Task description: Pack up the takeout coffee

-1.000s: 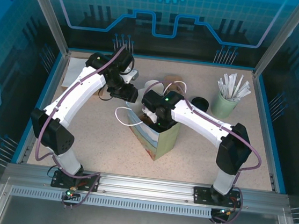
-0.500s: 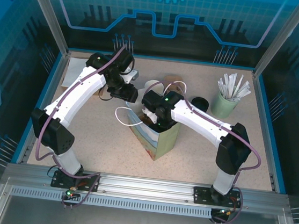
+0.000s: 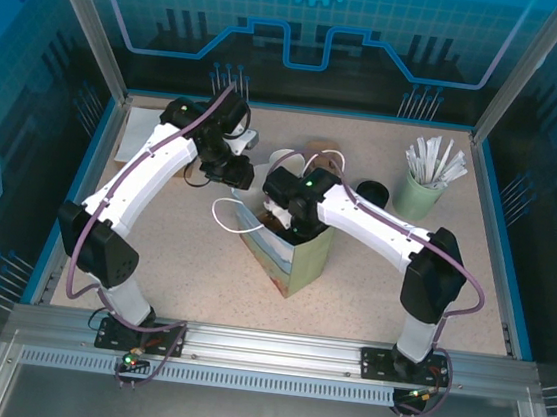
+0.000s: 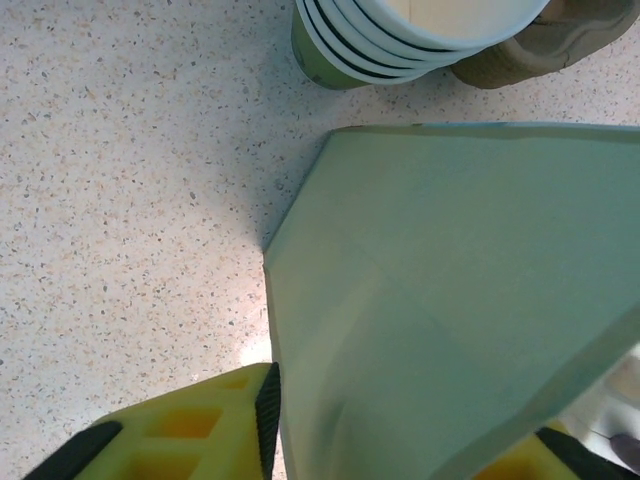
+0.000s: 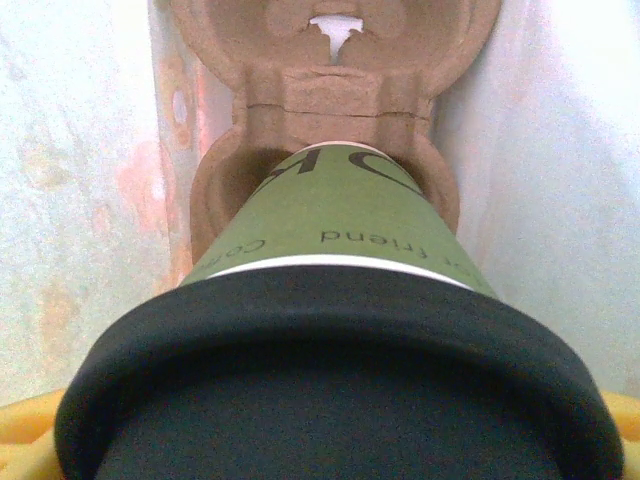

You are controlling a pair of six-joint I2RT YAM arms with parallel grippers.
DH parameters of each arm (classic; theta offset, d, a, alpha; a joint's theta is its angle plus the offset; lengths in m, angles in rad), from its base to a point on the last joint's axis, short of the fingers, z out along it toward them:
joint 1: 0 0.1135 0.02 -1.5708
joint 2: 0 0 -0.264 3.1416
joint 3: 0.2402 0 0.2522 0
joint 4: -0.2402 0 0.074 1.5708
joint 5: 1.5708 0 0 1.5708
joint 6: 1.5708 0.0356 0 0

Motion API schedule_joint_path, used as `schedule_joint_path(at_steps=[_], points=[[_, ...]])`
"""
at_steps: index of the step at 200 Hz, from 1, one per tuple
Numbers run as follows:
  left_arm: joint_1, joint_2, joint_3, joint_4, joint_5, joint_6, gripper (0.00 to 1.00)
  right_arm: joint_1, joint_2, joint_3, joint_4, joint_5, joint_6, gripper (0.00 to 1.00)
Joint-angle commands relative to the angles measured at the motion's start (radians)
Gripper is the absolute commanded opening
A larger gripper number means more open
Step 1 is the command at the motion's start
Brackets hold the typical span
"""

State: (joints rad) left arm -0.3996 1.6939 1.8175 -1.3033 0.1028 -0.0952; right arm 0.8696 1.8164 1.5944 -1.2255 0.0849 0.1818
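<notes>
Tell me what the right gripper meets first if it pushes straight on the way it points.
Probably the brown pulp carrier: the coffee cup between its fingers points base-first at a pocket; depth is unclear.

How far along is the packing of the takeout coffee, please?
Done: the carrier sits inside the paper bag. In hand: the right gripper holds the takeout coffee, its base over a carrier pocket; the left gripper straddles the bag's wall. Left: seat the cup, release, withdraw.
</notes>
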Motion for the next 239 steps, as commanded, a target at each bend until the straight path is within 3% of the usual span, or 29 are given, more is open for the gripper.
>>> schedule_joint_path(at_steps=[1, 50, 239], points=[[-0.006, -0.003, 0.039, -0.002, 0.023, 0.018, 0.27, -0.013, 0.045, 0.011, 0.004, -0.030, 0.000, 0.85], [-0.007, -0.022, 0.037, 0.003, 0.029, 0.016, 0.16, -0.014, 0.047, 0.087, -0.049, -0.029, 0.013, 0.85], [-0.027, -0.038, 0.051, 0.014, 0.023, -0.004, 0.15, -0.017, 0.082, 0.225, -0.134, -0.034, 0.038, 0.85]])
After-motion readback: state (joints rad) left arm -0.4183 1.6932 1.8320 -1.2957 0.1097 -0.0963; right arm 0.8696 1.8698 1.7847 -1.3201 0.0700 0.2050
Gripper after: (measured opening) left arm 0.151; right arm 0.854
